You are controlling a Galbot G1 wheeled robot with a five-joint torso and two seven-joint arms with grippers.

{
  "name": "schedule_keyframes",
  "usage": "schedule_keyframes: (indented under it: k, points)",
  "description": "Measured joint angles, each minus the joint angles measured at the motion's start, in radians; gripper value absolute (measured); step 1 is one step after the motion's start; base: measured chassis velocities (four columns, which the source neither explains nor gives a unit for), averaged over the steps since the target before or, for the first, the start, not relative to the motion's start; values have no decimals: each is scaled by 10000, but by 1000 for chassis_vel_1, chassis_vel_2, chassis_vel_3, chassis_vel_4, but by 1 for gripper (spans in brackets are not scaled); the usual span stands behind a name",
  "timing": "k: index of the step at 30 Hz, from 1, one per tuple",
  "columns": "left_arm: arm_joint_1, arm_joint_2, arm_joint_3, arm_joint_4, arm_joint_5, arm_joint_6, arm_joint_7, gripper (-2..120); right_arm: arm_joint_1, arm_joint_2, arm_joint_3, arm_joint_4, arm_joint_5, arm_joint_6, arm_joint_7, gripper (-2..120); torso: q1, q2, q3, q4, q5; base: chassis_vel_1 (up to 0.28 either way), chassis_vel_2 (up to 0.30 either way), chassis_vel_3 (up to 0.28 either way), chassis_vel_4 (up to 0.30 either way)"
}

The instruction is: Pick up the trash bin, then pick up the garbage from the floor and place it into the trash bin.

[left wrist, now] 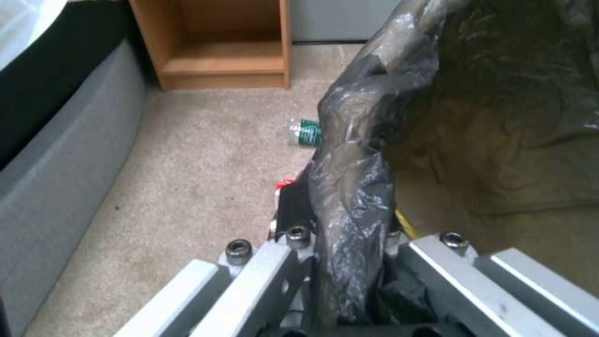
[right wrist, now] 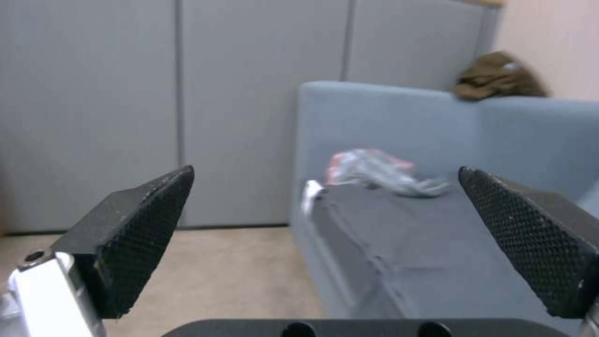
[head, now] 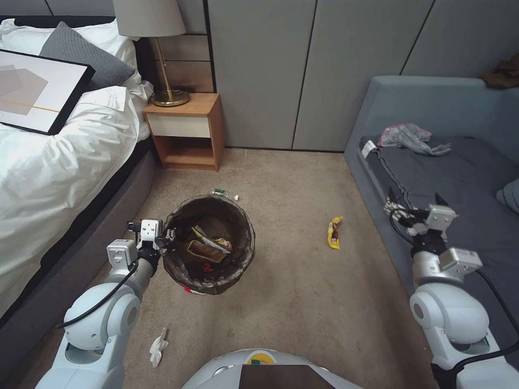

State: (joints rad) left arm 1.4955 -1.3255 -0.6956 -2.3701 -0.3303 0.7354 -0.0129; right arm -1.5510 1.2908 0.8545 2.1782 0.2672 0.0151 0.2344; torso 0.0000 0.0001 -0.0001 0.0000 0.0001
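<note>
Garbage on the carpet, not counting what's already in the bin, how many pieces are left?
4: a green-labelled bottle behind the trash bin, a yellow wrapper toward the sofa, a white tissue near the robot, a red-and-white piece peeking out from under the bin. The bin may hide more.

Open beige carpet point(head: 292, 281) lies between the grey bed frame point(head: 81, 237), wooden nightstand point(head: 186, 132) and blue-grey sofa point(head: 432, 178).

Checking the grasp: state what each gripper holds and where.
The left gripper pinches the small round trash bin by its brown bag-lined rim. The right gripper is open, holding nothing.
</note>
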Motion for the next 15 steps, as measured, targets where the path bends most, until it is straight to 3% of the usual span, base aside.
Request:
schedule_keyframes:
  k: [5, 15]
  points:
    - [49, -108, 24, 19, 5, 0, 12, 0, -280, 957, -56, -286, -1086, 944, -262, 100, 0, 0, 0, 2, -3, 0, 0, 0, 0]
    - [93, -101, -5, 18, 5, 0, 35, 0, -186, 1180, -115, -693, -1746, 1474, -460, 100, 0, 0, 1, 0, -1, 0, 0, 0, 0]
